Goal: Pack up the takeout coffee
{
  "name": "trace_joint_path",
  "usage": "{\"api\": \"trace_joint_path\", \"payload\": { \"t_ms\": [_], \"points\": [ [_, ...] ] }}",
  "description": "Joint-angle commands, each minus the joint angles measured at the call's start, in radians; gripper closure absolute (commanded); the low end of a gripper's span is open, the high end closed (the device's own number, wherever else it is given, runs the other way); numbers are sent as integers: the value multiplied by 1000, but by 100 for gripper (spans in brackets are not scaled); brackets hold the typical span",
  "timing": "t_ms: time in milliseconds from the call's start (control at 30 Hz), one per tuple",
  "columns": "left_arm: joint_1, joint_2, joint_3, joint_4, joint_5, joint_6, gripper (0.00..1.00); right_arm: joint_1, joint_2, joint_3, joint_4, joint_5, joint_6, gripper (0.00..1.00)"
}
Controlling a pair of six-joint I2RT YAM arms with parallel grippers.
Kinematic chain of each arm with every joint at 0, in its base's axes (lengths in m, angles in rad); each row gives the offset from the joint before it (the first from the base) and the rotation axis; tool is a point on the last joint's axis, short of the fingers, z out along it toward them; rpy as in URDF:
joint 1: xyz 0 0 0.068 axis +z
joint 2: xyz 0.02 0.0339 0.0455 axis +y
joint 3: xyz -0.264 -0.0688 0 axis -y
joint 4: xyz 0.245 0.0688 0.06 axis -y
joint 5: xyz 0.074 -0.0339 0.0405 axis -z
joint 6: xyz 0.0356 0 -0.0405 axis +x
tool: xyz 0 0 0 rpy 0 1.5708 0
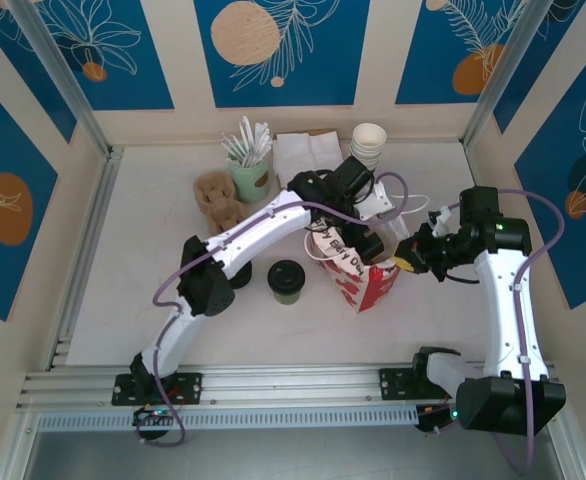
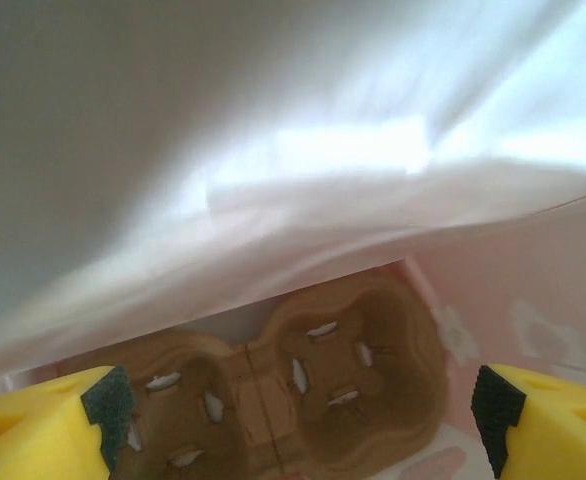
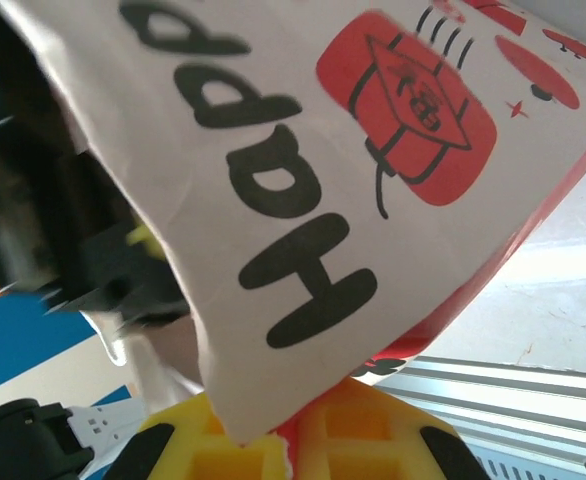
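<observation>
Black block lettering on white panel of red paper bag (image 3: 303,190): "HAPP" legible in right wrist view, rest cut off; red badge with line drawing beside it. More script on bag (image 1: 358,275) in top view, "Da" legible, rest too small to read. Inside bag: brown pulp cup carrier (image 2: 303,390) lying on the bottom, both wells unfilled. Takeout coffee (image 1: 286,281) upright on table (image 1: 143,300), lid on, just left of bag, outside it. Mint-green cup (image 1: 251,178) at back, holding white sticks. Left gripper (image 2: 301,402) reached down into bag mouth, fingers wide apart, nothing between them. Right gripper (image 3: 285,445) at bag's right side, clamped on the bag's rim.
</observation>
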Motion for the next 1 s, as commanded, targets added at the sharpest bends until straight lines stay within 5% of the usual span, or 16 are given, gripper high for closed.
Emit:
{"api": "trace_joint_path", "payload": {
  "t_ms": [0,300,567,767,967],
  "points": [
    [-7,-78,20,27,60,-53,11,-7,-14,4,4,4,26,100],
    [-7,-135,57,124,79,-170,11,-9,-26,20,20,5,49,100],
    [0,-189,118,125,-17,-229,11,-21,-28,119,-8,1,8,65],
    [14,-251,116,94,-38,-254,10,-38,-9,286,-51,10,-72,61],
    [16,-336,55,43,-79,-251,11,-30,1,346,136,0,-127,60]
  ]
}}
